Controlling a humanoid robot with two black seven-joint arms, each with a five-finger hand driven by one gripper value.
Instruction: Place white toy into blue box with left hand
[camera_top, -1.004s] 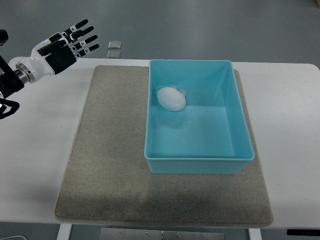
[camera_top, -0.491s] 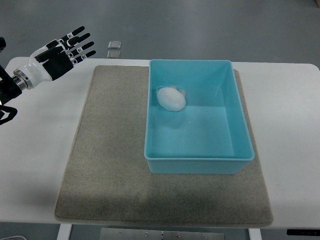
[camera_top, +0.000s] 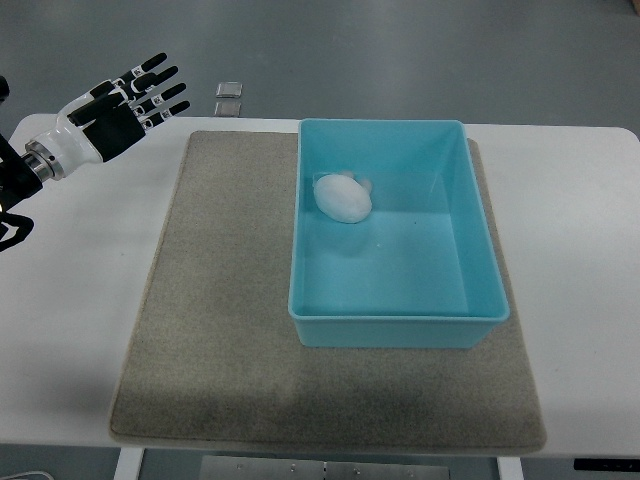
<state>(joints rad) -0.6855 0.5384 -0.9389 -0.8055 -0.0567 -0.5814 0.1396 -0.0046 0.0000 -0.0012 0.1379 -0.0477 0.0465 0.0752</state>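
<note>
Placement looks finished: the rounded white plush toy lies inside the light blue plastic box, near its upper left corner, while the left robot hand, fingers spread and empty, hangs at the frame's upper left, so only retreat remains.

A flat white rectangular tabletop is filling most of the view, and a smooth grey floor is stretching beyond its far edge under even light.
</note>
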